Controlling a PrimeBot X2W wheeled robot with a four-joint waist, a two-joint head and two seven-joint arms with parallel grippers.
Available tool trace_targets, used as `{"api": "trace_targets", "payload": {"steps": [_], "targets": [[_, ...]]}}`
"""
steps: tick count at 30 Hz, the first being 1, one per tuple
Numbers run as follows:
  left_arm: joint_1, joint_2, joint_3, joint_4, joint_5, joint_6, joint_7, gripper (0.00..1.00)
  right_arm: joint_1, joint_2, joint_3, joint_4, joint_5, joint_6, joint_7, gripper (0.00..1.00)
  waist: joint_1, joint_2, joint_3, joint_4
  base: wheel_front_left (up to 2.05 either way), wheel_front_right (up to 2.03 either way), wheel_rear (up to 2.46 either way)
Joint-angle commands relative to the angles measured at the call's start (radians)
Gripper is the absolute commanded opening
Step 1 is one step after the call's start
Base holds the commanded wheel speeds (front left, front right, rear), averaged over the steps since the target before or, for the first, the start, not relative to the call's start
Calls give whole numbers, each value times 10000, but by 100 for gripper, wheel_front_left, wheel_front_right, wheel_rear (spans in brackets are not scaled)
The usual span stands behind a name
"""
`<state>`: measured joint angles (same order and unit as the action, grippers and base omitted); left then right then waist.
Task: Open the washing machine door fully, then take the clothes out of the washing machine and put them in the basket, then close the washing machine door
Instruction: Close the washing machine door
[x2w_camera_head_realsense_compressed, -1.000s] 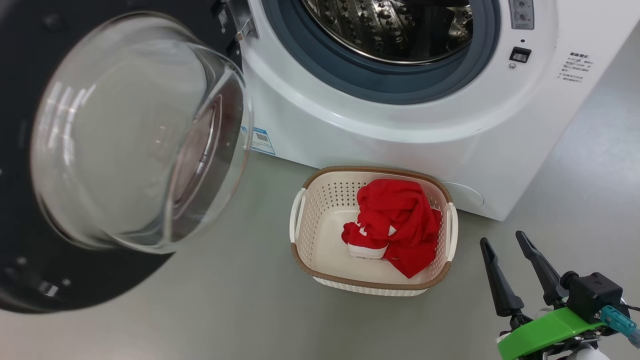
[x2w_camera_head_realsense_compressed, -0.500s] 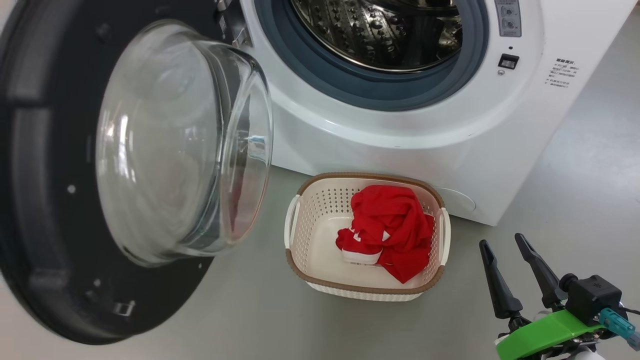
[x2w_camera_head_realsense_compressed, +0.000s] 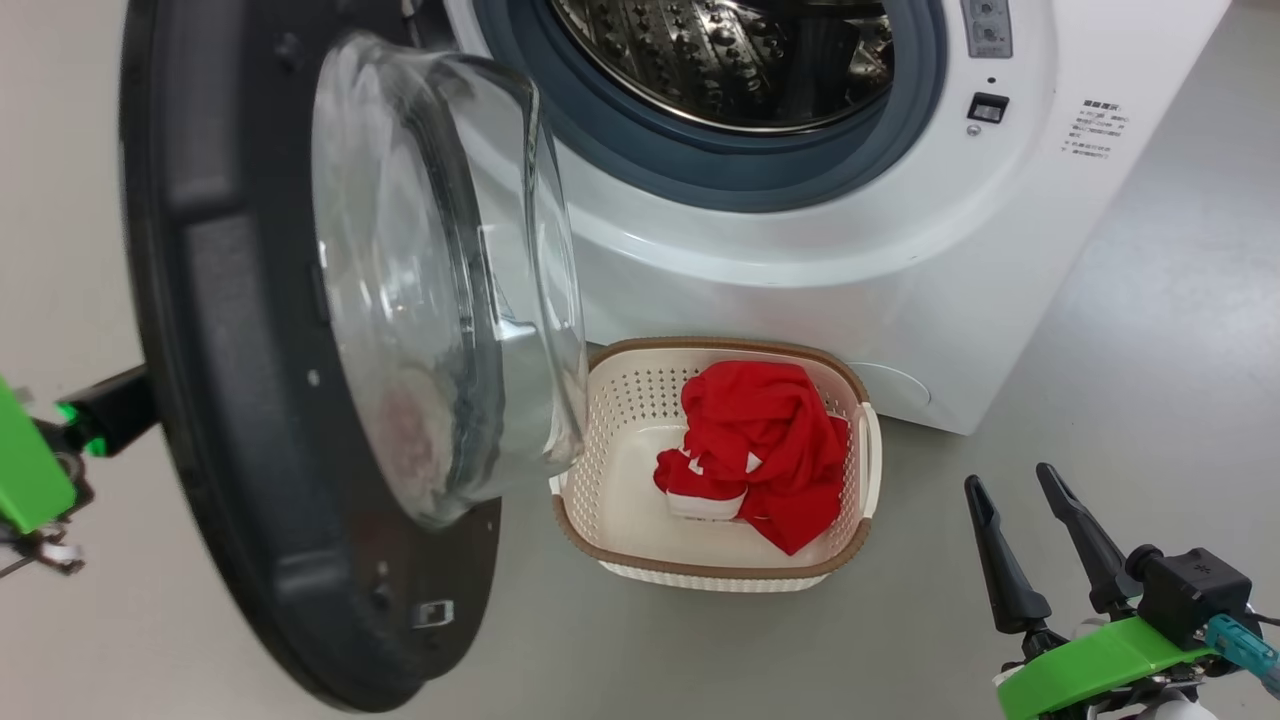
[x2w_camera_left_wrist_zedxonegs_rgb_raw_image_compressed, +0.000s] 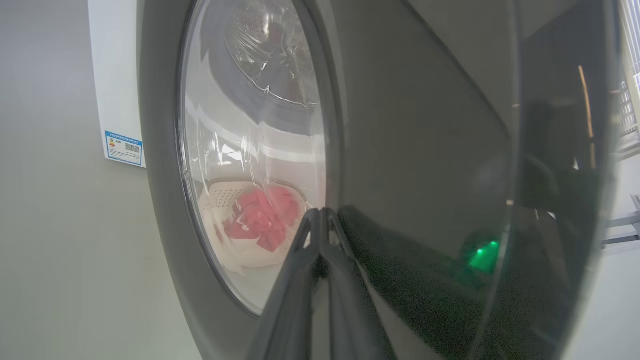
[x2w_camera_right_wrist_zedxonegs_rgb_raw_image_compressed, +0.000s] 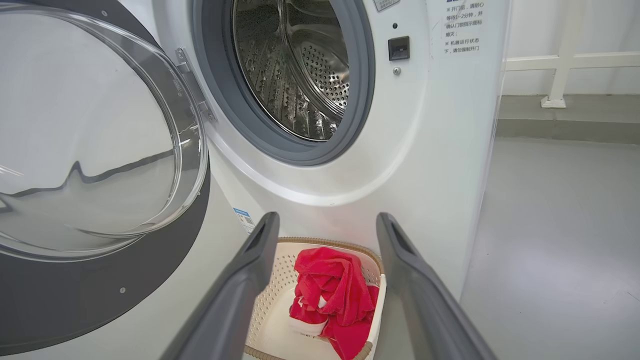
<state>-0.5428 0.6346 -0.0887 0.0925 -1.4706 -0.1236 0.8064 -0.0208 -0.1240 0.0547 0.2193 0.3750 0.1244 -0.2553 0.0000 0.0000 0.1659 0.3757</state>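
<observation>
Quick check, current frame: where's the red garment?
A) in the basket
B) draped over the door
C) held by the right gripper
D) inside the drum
A: the clothes lie bunched inside the basket in front of the washing machine, whose drum shows bare steel, while the right gripper stands open with nothing between its fingers.

Right gripper (x2w_camera_head_realsense_compressed: 1008, 476): two long, tapering black fingers (x2w_camera_head_realsense_compressed: 1000, 580) on bright green bracket (x2w_camera_head_realsense_compressed: 1090, 665), with boxy black module (x2w_camera_head_realsense_compressed: 1190, 595) and teal plug (x2w_camera_head_realsense_compressed: 1235, 640). Left gripper (x2w_camera_left_wrist_zedxonegs_rgb_raw_image_compressed: 320, 215): matching dark fingers, green mount (x2w_camera_head_realsense_compressed: 22, 470), small green light (x2w_camera_head_realsense_compressed: 68, 412).
</observation>
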Motion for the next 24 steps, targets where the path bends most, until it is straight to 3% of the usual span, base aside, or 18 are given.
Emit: {"api": "trace_targets", "payload": {"steps": [1, 7, 24], "targets": [[-704, 289, 319, -495, -64, -71, -168, 0, -130, -59, 196, -284, -89, 63, -65, 100, 0, 0, 72, -91, 0, 0, 0], [-1014, 22, 85, -493, -63, -71, -622, 0, -182, -35, 181, -279, -98, 63, -65, 100, 0, 0, 127, -214, 0, 0, 0], [-741, 431, -341, 162, 16, -71, -1818, 0, -155, 38, 133, -240, -100, 63, -65, 100, 0, 0, -138, -161, 0, 0, 0]]}}
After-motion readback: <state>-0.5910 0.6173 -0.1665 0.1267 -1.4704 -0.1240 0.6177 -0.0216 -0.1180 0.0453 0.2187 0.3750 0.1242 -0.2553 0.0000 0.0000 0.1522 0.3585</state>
